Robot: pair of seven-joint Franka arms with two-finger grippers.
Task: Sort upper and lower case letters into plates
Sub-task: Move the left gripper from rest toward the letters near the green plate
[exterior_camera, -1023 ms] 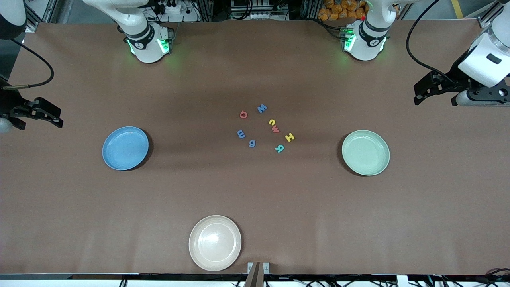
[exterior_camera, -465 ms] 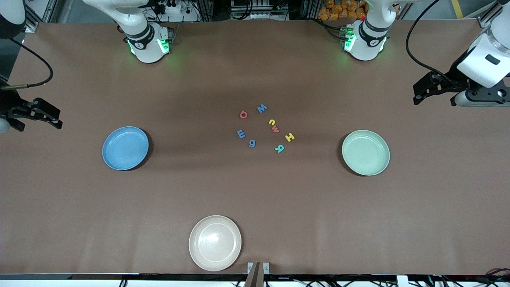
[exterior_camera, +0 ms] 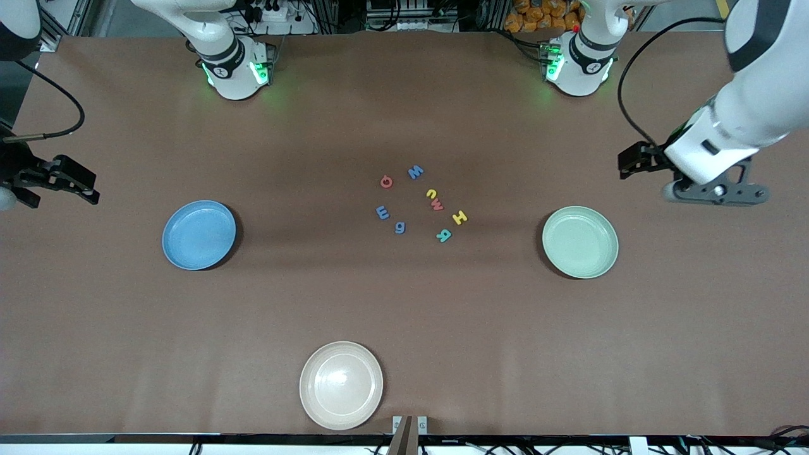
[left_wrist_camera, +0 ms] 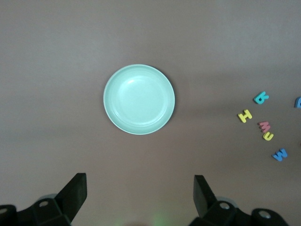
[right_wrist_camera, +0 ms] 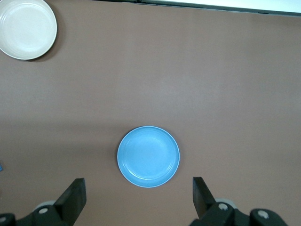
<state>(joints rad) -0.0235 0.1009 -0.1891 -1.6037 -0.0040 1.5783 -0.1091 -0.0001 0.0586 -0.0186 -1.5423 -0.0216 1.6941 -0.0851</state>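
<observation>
Several small letters lie in a loose ring at the table's middle, among them a red Q [exterior_camera: 386,182], a blue W [exterior_camera: 415,171], a yellow H [exterior_camera: 459,217] and a blue E [exterior_camera: 382,212]. The blue plate [exterior_camera: 199,234] sits toward the right arm's end and holds nothing. The mint green plate [exterior_camera: 580,242], also bare, sits toward the left arm's end. My left gripper [exterior_camera: 632,163] hangs open over the table beside the mint plate [left_wrist_camera: 139,99], holding nothing. My right gripper [exterior_camera: 85,184] hangs open and unladen over the table's end, with the blue plate [right_wrist_camera: 148,156] below its camera.
A cream plate [exterior_camera: 341,385] sits near the table's edge closest to the front camera, with nothing in it. Both arm bases [exterior_camera: 235,66] stand along the edge farthest from that camera. Brown tabletop [exterior_camera: 404,303] lies between the plates and the letters.
The left arm has swung in from the table's end, bringing its open gripper closer to the mint plate. The right arm, the letters and the plates have not moved.
</observation>
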